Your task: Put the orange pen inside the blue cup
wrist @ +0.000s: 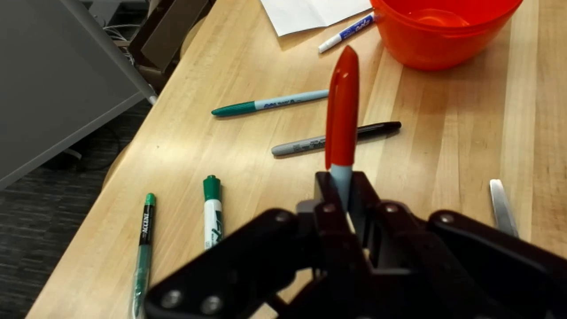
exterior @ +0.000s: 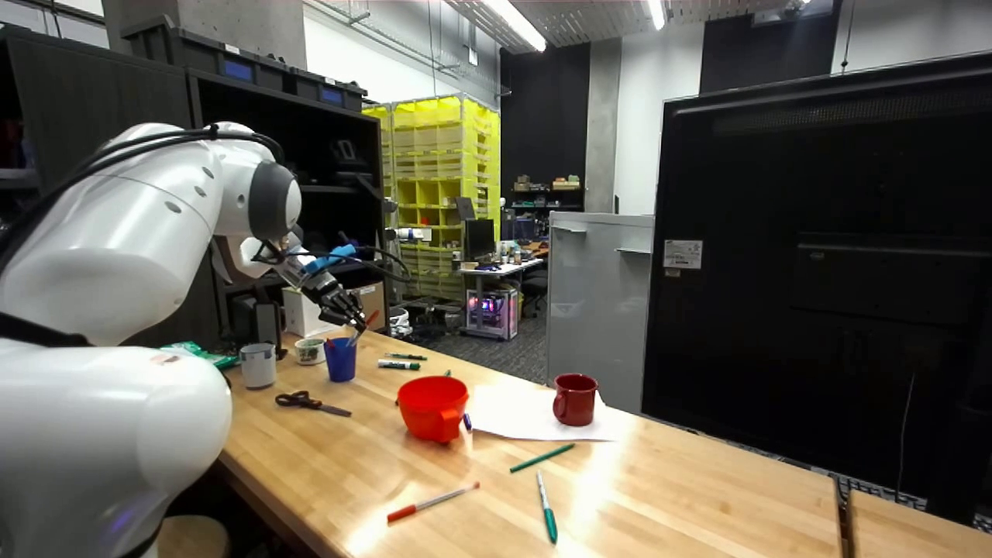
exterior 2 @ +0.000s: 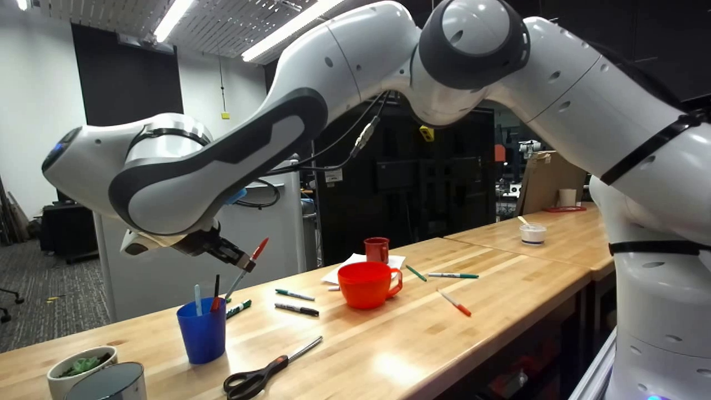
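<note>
The orange pen (wrist: 343, 106) has a red-orange cap and a pale grey barrel. My gripper (wrist: 340, 190) is shut on its barrel in the wrist view, cap pointing up and away. In the exterior views the gripper (exterior: 358, 324) (exterior 2: 248, 263) holds the pen (exterior 2: 259, 248) tilted, above and beside the blue cup (exterior 2: 201, 339). The pen's lower end is at the cup's rim; I cannot tell whether it is inside. The cup also shows in an exterior view (exterior: 340, 364), upright and holding several pens. The cup is out of view in the wrist view.
A red bowl (exterior: 432, 411), a dark red cup (exterior: 575, 400) and scissors (exterior 2: 258, 378) stand or lie on the table. Loose markers lie around, including a green-capped one (wrist: 212, 210). Another red-orange pen (exterior: 432, 502) lies nearer the front. A potted plant (exterior 2: 83, 369) stands beside the blue cup.
</note>
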You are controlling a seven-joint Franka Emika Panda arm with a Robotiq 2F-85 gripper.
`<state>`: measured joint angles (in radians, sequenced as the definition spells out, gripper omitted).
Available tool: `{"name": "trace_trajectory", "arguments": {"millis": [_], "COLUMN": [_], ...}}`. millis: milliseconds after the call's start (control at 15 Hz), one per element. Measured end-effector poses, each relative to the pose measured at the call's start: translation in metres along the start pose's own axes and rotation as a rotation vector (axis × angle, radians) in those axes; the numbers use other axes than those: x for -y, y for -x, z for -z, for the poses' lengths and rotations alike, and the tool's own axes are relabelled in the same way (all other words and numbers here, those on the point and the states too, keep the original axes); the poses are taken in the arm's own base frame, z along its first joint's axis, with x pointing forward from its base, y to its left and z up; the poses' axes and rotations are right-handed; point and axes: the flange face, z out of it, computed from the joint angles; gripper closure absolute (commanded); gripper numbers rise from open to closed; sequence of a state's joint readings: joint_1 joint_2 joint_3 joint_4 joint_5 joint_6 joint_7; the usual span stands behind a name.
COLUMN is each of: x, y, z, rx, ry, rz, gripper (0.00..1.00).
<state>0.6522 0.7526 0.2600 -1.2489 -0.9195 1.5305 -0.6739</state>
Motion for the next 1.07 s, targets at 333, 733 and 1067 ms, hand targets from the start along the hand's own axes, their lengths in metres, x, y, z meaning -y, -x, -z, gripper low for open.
{"name": "trace_trajectory", "arguments": {"millis": [333,733,1067], "x": [-0.011,-0.013,-0.009], "y": [-0.007,-0.010,-0.024], "z": [0.010,0.030,0.022], "rx": [-0.002,0.007,0.028], "ry": [0.023,0.032,0.016], "rz": [0.026,0.035,0.057], "gripper": [0.97,0.97,0.97]}}
